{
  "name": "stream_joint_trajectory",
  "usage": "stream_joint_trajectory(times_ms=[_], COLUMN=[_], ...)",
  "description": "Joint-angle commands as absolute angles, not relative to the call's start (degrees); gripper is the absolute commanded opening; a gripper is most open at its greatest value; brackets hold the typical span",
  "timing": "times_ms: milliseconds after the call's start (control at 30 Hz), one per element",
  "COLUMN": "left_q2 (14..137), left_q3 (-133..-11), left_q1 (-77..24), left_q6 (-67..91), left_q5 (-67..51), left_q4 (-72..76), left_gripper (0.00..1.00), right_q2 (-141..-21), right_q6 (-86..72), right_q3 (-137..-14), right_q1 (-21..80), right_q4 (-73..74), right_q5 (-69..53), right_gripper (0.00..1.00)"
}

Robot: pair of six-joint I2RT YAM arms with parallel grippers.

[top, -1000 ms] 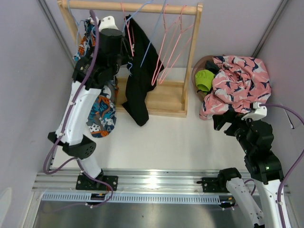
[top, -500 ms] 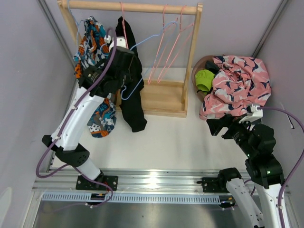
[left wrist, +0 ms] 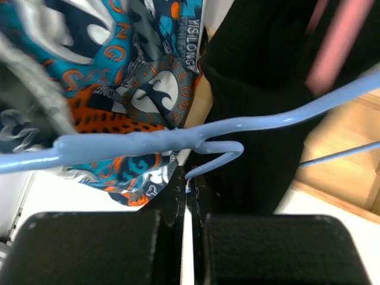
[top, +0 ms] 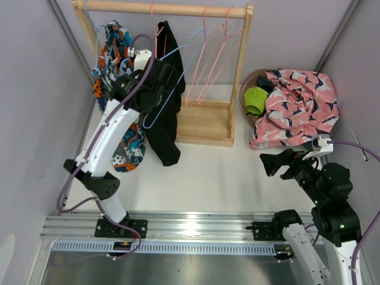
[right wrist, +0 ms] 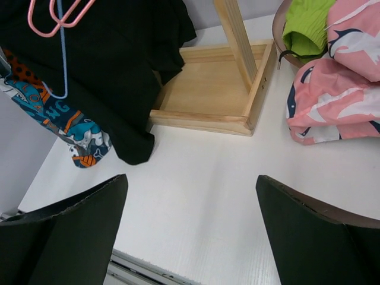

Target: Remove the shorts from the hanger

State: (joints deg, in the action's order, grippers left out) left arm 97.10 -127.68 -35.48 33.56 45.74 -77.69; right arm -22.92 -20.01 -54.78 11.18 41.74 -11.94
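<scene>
Top view: rack (top: 205, 122) stands at the far end of the counter (top: 202, 178). Your left end effector (top: 165, 76) is up just in front of the rack's rail, towards its left end, with the blue hanger (top: 147, 124) dangling from it. Black shorts (top: 163, 127) hang from the rail right behind it. Multicolour shorts (top: 113, 50) hang at the rack's far-left end. To the right of the rack, a basket (top: 248, 80) holds lime green shorts (top: 255, 98) and pink print shorts (top: 300, 107). Right end effector (top: 272, 161) is up, in front of the rack to its right, well apart from it.

Left wrist: left end effector (left wrist: 187, 219) is clamped tight on the blue hanger (left wrist: 148, 142); its wire runs down btwn the pads. Multicolour shorts (left wrist: 136, 77) and black shorts (left wrist: 255, 89) are behind; a pink hanger (left wrist: 333, 44) is blurred.

Right wrist: right end effector (right wrist: 190, 231) has its fingers (right wrist: 65, 237) wide apart, holding nothing, above bare counter (right wrist: 196, 172) in front of the rack (right wrist: 208, 89).
</scene>
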Motion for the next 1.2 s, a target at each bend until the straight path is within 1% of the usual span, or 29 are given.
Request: stream_joint_trajectory(times_ms=[0, 100, 133, 233, 400, 567, 767, 900, 1167], left_q2=[102.29, 105.02, 105.46, 106.70, 107.14, 106.61, 102.84, 95.74, 83.51], left_q3=[-132.78, -135.17, -138.22, -142.20, -144.75, -145.46, -143.88, -138.54, -132.28], left_q1=[-31.48, -28.23, -27.86, -27.07, -23.48, -22.15, -24.34, -26.01, -28.83], left_q6=[37.00, 39.10, 39.37, 40.34, 43.85, 45.35, 45.27, 43.86, 40.70], left_q5=[42.56, 37.46, 35.01, 31.83, 26.11, 18.56, 18.63, 20.83, 23.20], left_q4=[-84.11, -83.85, -83.06, -81.48, -77.61, -71.64, -67.85, -68.03, -71.63], left_gripper=[0.00, 0.00, 0.00, 0.00, 0.00, 0.00, 0.00, 0.00, 0.00], right_q2=[-21.71, -21.36, -21.10, -20.66, -20.57, -20.74, -19.60, -18.90, -18.90], right_q6=[-17.41, -16.44, -16.26, -16.08, -16.43, -15.47, -15.38, -15.73, -15.29], right_q3=[-58.79, -59.85, -59.85, -59.33, -58.80, -59.24, -57.93, -57.04, -56.25], right_q1=[11.25, 11.16, 11.16, 11.16, 10.73, 10.37, 9.76, 9.58, 8.35], right_q4=[44.20, 46.05, 46.32, 46.41, 45.35, 45.70, 46.93, 46.23, 45.62], right_q5=[-11.34, -10.64, -10.55, -10.46, -11.77, -12.66, -12.30, -12.57, -13.09], right_gripper=[0.98, 0.98, 0.99, 0.99, 0.99, 0.99, 0.99, 0.99, 0.99])
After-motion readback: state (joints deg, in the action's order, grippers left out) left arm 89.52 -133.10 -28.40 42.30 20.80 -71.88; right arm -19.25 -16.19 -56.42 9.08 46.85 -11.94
